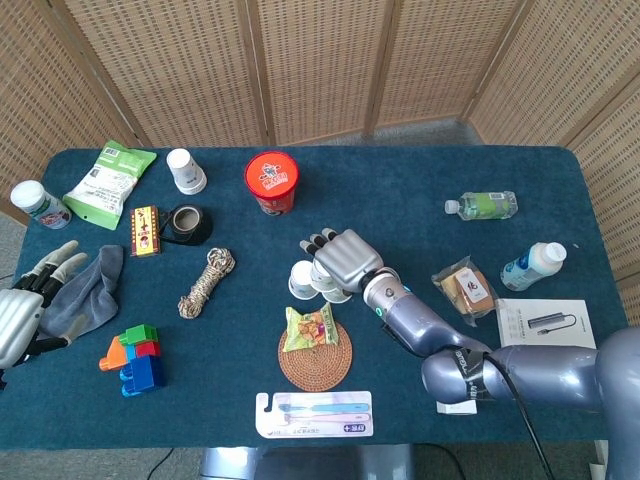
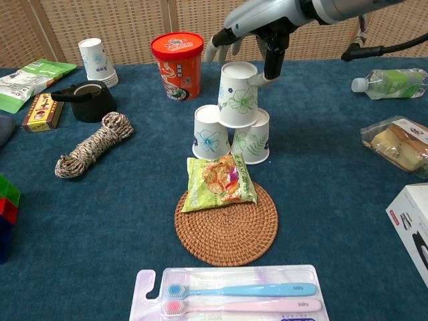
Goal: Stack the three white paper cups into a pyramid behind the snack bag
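Three white flower-printed paper cups stand as a pyramid behind the snack bag [image 2: 219, 179]. The left base cup [image 2: 208, 132] and right base cup [image 2: 253, 137] carry the top cup [image 2: 237, 93], which leans slightly. The bag lies on a woven coaster [image 2: 227, 227]. My right hand [image 2: 257, 27] hovers just above the top cup with its fingers spread; one dark finger [image 2: 273, 59] hangs by the cup's right rim. From the head view the right hand [image 1: 345, 260] hides only part of the cups; all three show. My left hand [image 1: 20, 322] hovers open at the table's left edge.
A red tub [image 2: 177, 63] stands just behind and left of the pyramid. Spare cups [image 2: 95, 60], a black tape roll [image 2: 87, 100] and a rope coil [image 2: 93, 152] lie left. A bottle [image 2: 391, 81], bread pack [image 2: 401, 144] and white box [image 2: 411, 224] lie right; a toothbrush pack [image 2: 231, 297] lies in front.
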Action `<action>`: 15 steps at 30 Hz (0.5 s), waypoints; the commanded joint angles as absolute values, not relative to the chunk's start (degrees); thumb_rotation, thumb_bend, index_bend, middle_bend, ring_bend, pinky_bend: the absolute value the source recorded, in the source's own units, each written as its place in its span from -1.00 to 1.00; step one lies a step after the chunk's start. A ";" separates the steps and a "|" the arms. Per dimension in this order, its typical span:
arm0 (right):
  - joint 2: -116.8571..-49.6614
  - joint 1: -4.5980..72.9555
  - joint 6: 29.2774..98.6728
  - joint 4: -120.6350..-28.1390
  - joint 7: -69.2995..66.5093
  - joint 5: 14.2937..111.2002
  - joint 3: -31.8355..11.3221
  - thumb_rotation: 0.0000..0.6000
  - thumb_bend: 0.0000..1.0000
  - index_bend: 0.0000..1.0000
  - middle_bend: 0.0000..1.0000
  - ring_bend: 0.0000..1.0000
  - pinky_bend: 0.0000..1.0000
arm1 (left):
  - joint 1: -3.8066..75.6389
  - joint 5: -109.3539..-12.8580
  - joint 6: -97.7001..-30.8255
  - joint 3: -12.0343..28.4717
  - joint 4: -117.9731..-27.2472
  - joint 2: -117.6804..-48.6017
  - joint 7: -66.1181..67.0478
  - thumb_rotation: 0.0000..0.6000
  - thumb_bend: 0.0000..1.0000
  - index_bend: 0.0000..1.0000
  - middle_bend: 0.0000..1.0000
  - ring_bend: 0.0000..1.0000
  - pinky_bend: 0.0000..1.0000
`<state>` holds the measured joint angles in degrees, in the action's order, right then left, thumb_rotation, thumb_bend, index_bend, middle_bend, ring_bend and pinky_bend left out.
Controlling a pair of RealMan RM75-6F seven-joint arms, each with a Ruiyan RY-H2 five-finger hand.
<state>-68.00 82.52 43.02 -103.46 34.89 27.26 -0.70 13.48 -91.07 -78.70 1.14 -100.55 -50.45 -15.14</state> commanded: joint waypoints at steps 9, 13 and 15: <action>-65.64 80.79 42.74 -102.70 31.59 28.71 -1.71 1.00 0.10 -0.99 -0.79 -0.87 -0.24 | 13.04 -90.82 -79.64 1.47 -101.21 -49.37 -15.51 1.00 -0.10 -0.98 -1.00 -1.00 -0.59; -64.37 78.35 43.74 -101.69 28.42 30.20 -2.58 1.00 0.16 -0.98 -0.80 -0.89 -0.25 | 12.57 -90.41 -80.40 1.68 -101.46 -48.68 -15.75 1.00 -0.10 -0.99 -1.00 -1.00 -0.59; -63.50 76.60 44.47 -101.27 26.44 31.38 -3.03 1.00 0.19 -0.98 -0.81 -0.89 -0.25 | 12.32 -90.19 -80.67 1.73 -101.64 -48.35 -15.66 1.00 -0.10 -1.00 -1.00 -1.00 -0.60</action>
